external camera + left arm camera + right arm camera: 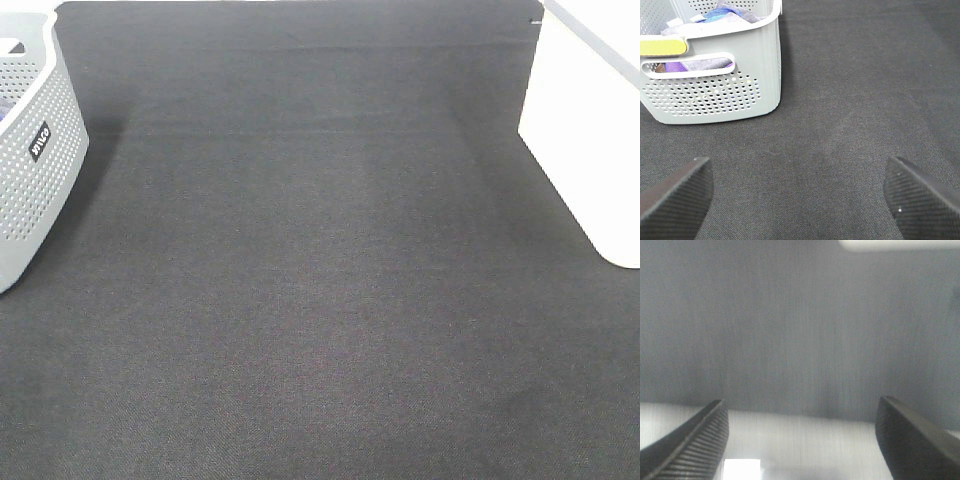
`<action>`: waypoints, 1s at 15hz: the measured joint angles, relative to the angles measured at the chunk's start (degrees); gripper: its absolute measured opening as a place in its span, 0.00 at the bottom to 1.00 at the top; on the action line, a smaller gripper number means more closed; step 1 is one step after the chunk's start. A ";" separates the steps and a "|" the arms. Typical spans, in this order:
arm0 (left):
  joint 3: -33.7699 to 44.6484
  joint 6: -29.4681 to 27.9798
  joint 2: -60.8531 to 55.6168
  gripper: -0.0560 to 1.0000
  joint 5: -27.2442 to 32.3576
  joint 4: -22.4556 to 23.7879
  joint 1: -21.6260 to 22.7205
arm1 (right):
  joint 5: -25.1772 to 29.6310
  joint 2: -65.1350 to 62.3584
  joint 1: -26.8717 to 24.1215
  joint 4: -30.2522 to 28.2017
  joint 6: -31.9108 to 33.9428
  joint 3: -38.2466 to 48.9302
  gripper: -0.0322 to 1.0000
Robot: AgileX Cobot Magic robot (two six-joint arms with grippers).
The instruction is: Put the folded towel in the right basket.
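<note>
No folded towel lies on the black mat (pixel 320 280). The grey perforated left basket (pixel 30 150) holds purple and blue cloths (pixel 722 12), seen in the left wrist view; I cannot tell whether one is the folded towel. The white right basket (pixel 590 130) stands at the right edge, its inside hidden. Neither gripper shows in the exterior view. My left gripper (pixel 800 200) is open and empty over the mat, a short way from the grey basket (pixel 710 95). My right gripper (pixel 800 440) is open and empty; its view is blurred.
A yellow-green strip (pixel 662 47) lies on the grey basket's rim above a handle slot. In the right wrist view a white edge (pixel 900 244) shows beyond the mat and a white surface (pixel 805 425) lies under the fingers.
</note>
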 joint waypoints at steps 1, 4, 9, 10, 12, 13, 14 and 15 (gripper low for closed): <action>0.00 0.00 0.00 0.88 0.00 0.00 0.00 | -2.12 -3.61 0.00 0.00 0.00 0.74 0.77; 0.00 0.00 0.00 0.88 0.00 0.00 0.00 | -4.47 -10.49 0.00 0.00 0.00 2.64 0.77; 0.00 0.00 0.00 0.88 0.00 0.00 0.00 | -4.81 -12.09 0.23 0.00 0.00 2.64 0.77; 0.00 0.00 0.00 0.88 0.00 0.00 0.00 | -4.81 -12.09 0.23 0.00 0.00 2.64 0.77; 0.00 0.00 0.00 0.88 0.00 0.00 0.00 | -4.81 -12.09 0.23 0.00 0.00 2.64 0.77; 0.00 0.00 0.00 0.88 0.00 0.00 0.00 | -4.81 -12.09 0.23 0.00 0.00 2.64 0.77; 0.00 0.00 0.00 0.88 0.00 0.00 0.00 | -4.81 -12.09 0.23 0.00 0.00 2.64 0.77; 0.00 0.00 0.00 0.88 0.00 0.00 0.00 | -4.81 -12.09 0.23 0.00 0.00 2.64 0.77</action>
